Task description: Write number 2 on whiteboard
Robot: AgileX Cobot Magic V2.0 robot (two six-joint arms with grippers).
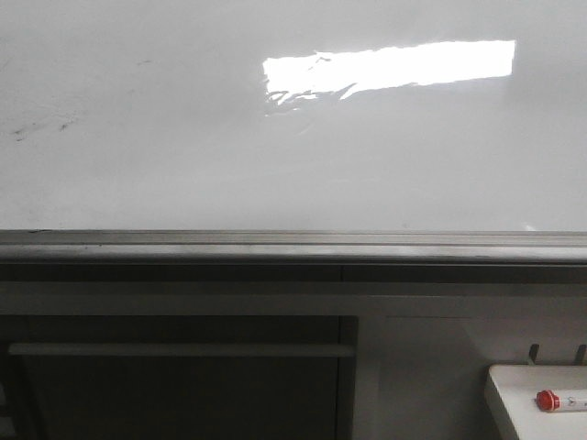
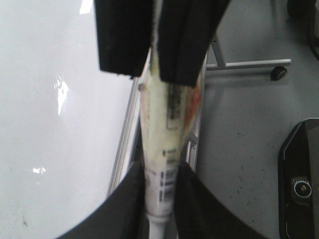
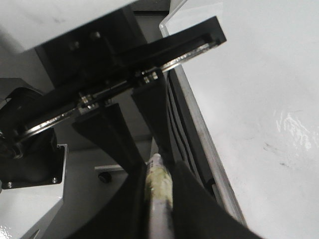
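Nearest to me in the front view, at the lower right corner, I see a small white tray (image 1: 514,390), cut off by the picture edge. In it lies one marker with a red cap (image 1: 548,400); only the cap end is visible.

Behind it runs the grey metal rail (image 1: 275,246), and above the rail the whiteboard (image 1: 183,137) fills the picture. It carries a bright rectangular glare (image 1: 390,66) and faint dark smudges (image 1: 41,126) at the left. I find no drawn number 2 on the board in any view.

In the left wrist view, the left gripper (image 2: 160,199) is clenched on a white marker (image 2: 164,149), beside the board edge. Its label is blurred and I cannot read it.

In the right wrist view, the right gripper (image 3: 158,191) also grasps a pale pen (image 3: 158,184); I see only its tip end between the fingers.
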